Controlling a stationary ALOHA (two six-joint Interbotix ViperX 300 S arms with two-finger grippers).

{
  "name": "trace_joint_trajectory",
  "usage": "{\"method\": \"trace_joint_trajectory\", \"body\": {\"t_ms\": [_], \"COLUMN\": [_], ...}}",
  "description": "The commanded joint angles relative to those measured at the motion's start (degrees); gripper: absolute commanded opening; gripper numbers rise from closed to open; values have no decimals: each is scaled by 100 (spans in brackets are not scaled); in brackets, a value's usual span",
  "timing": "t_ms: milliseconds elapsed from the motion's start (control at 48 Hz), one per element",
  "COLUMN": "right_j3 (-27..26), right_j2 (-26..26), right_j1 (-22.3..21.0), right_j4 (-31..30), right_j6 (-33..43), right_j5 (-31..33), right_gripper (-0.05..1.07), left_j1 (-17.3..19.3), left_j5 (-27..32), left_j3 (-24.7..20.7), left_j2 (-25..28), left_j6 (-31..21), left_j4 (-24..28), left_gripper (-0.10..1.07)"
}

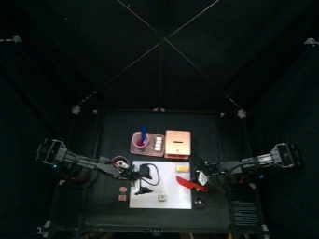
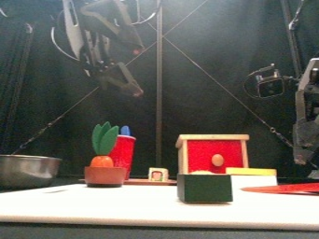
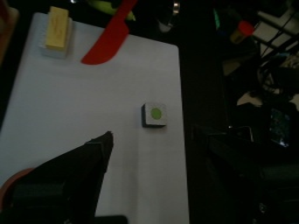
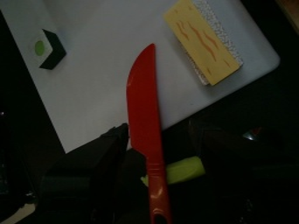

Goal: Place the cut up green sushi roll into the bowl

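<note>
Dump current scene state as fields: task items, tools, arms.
bowl: far left in the front view, contents hidden
red knife: flat on the white mat, blade over the mat, handle past its edge
dark green block: on the mat, in front of the wooden box
green-centred piece: on the mat
left gripper: raised above the table
right gripper: low, above the knife

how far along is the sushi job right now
Nothing looks done: a green sushi piece lies on the white mat, not in the bowl, whose inside is hidden. In hand: the left tool hovers over the mat; the right tool is by the red knife, grip unclear. Left: pick up the sushi and bowl it.
</note>
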Motion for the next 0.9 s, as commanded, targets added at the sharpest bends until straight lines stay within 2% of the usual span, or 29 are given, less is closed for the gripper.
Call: {"method": "trace_joint_trajectory", "body": {"t_ms": [0, 188, 333, 625, 875], "right_j3": [-132, -123, -132, -88, -62], "right_j2": [-35, -26, -26, -18, -18], "right_j1": [-18, 18, 97, 158, 202], "right_j4": [-44, -44, -26, -9, 9], "right_j6": [-18, -18, -18, -9, -9], "right_j5": [-44, -44, -44, -44, -53], "right_gripper": [91, 91, 91, 91, 91], "left_j1": [-44, -220, -237, -237, -185], "left_j5": [580, 1257, 1731, 1793, 1854], "left_j3": [-650, -1485, -1881, -2285, -2312], "left_j2": [422, 1257, 1538, 1907, 2048], "left_j6": [0, 18, -26, -26, -53], "left_j4": [70, 255, 598, 703, 712], "left_gripper": [103, 103, 103, 103, 102]}}
